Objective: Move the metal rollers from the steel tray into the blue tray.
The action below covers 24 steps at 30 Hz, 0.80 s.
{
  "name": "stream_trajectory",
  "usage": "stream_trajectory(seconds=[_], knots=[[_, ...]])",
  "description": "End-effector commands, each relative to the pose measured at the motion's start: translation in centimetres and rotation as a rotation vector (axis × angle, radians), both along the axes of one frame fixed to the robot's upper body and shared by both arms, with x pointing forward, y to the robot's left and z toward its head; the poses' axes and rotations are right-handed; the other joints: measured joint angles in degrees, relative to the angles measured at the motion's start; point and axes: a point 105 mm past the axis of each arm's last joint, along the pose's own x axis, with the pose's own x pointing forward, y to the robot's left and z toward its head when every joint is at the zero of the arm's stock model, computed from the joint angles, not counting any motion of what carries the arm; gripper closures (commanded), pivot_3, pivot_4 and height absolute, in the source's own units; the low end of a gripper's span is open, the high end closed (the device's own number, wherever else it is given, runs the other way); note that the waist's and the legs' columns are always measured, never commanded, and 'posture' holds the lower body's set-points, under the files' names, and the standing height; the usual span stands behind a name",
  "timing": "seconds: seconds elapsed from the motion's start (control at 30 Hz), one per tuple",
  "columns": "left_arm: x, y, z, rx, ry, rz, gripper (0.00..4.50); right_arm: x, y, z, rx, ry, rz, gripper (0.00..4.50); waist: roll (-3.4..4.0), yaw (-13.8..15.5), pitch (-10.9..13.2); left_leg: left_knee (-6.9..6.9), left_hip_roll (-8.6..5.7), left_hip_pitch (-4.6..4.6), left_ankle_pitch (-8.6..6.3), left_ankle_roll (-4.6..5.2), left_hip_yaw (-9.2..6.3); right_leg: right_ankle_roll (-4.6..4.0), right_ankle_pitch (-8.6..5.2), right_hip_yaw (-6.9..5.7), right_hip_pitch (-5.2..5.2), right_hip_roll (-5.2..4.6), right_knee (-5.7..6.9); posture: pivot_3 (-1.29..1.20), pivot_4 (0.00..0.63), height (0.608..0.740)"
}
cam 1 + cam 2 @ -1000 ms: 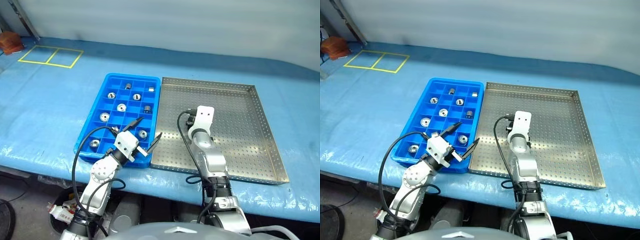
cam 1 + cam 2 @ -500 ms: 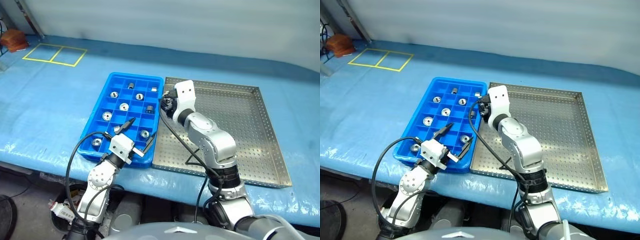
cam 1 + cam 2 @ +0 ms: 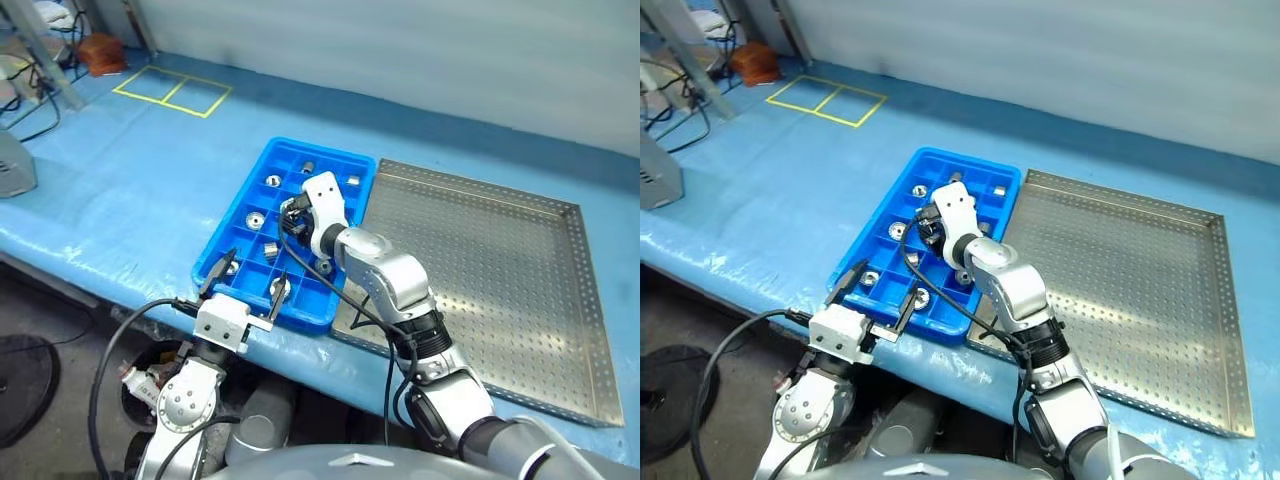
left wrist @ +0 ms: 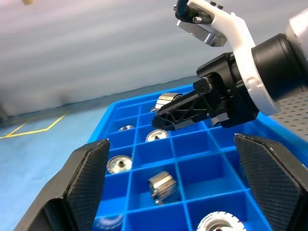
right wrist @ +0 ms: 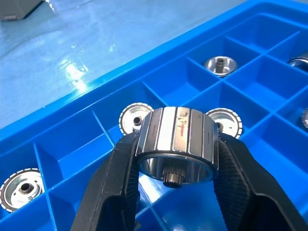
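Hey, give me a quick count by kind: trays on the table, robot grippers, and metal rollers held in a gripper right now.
Trays: 2, the blue tray and the steel tray
Grippers: 2, the left gripper open, the right gripper shut
Held metal rollers: 1, the metal roller in the right gripper
Total: 5

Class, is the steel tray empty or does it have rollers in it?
Empty: the steel tray's holed floor shows bare; the right claw holds a roller above the blue tray.

Right claw [image 3: 291, 222] with roller [image 5: 177, 140], now off steel tray [image 3: 500, 270], over blue tray [image 3: 232, 245].
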Motion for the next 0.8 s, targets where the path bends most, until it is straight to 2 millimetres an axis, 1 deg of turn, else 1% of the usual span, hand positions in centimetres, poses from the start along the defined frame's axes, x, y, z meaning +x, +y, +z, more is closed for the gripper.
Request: stream_trajectory(seconds=[0.03,0.13,0.2,0.33,0.53,0.63,0.73,0.8], knots=[[-0.3,-0.4,1.4,-0.012,-0.047,0.001,0.0,0.2,-0.1,0.5,0.012,-0.028,-0.003,2.7,0.0,1.79,0.0,0.0,0.0,0.0,-0.06,-0.09,0.01,0.08,0.05,0.0,-0.01,0.0,0.0,0.51,0.15,0.74],[-0.3,-0.7,1.3,-0.018,-0.041,-0.015,0.0,0.0,-0.7,0.6,0.021,-0.026,-0.011,2.7,0.0,4.41,0.0,0.0,0.03,-0.07,-0.16,-0.27,0.04,0.21,0.12,0.0,-0.08,0.03,0.0,0.5,0.15,0.74],[-0.3,-1.0,1.3,-0.021,-0.039,-0.036,0.0,-0.1,-1.2,0.9,0.028,-0.034,-0.022,2.7,0.0,5.57,0.0,0.03,0.04,-0.14,-0.17,-0.29,0.06,0.22,0.12,-0.01,-0.13,0.03,0.0,0.47,0.15,0.74],[-0.1,-1.6,1.2,-0.024,-0.039,-0.073,0.0,-0.1,-2.7,1.4,0.029,-0.046,-0.069,2.7,0.0,7.24,0.0,0.18,0.04,-0.31,-0.19,-0.28,0.08,0.18,0.08,-0.03,-0.2,0.03,-0.02,0.45,0.15,0.74],[0.4,-2.2,1.3,-0.028,-0.037,-0.104,0.0,-0.8,-4.2,1.8,0.021,-0.051,-0.097,2.7,-0.01,7.57,-0.01,0.28,0.04,-0.37,-0.21,-0.25,0.15,0.08,0.02,-0.03,-0.2,0.04,-0.03,0.4,0.15,0.74],[0.6,-2.6,1.4,-0.032,-0.038,-0.119,0.0,-1.1,-4.8,1.3,0.003,-0.037,-0.11,2.7,-0.01,7.38,-0.01,0.28,0.05,-0.38,-0.21,-0.25,0.16,0.09,0.03,-0.03,-0.21,0.05,-0.02,0.38,0.15,0.74],[0.7,-3.0,1.6,-0.034,-0.04,-0.133,0.0,-1.0,-5.3,0.0,-0.035,-0.015,-0.142,2.7,-0.01,7.05,-0.01,0.27,0.06,-0.38,-0.21,-0.25,0.22,0.25,0.13,-0.03,-0.2,0.09,-0.02,0.38,0.15,0.74],[0.7,-3.0,1.7,-0.034,-0.039,-0.135,0.0,-0.9,-5.4,-0.5,-0.047,-0.006,-0.157,2.7,-0.01,6.74,-0.01,0.28,0.07,-0.38,-0.21,-0.25,0.28,0.24,0.13,-0.03,-0.21,0.11,-0.02,0.38,0.15,0.74]])
